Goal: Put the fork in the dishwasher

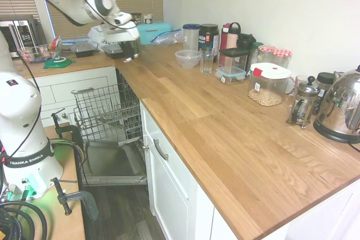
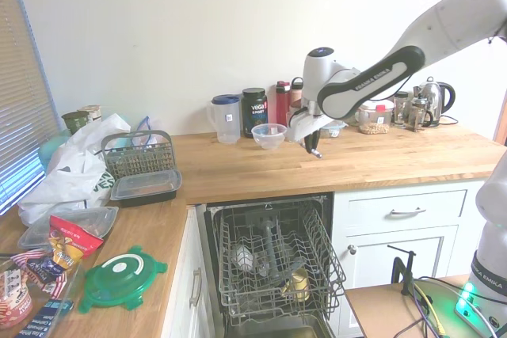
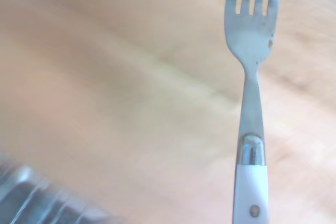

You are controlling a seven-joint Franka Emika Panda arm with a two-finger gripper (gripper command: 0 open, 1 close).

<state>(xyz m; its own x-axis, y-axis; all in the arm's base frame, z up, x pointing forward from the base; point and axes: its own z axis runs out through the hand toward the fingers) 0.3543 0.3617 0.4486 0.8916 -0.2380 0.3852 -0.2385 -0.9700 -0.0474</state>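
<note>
My gripper (image 1: 130,50) hangs well above the wooden counter (image 1: 225,133), near its edge over the open dishwasher (image 1: 107,111). It is shut on the fork (image 3: 251,103), which has silver tines and a white handle. In the exterior views the fork (image 2: 316,153) pokes down below the fingers, its tip well above the wood. The dishwasher's wire rack (image 2: 273,259) is pulled out over the dropped door (image 1: 112,164) and holds a few items. In the second exterior view the gripper (image 2: 312,143) is above the rack's right rear corner.
A clear bowl (image 1: 187,58), a glass (image 1: 206,60), jars and bottles (image 1: 209,39) stand along the wall. A kettle (image 1: 343,111) and a French press (image 1: 305,102) are further along. A grey cutlery basket (image 2: 139,154), food containers (image 2: 145,187) and a green lid (image 2: 123,279) lie on the side counter.
</note>
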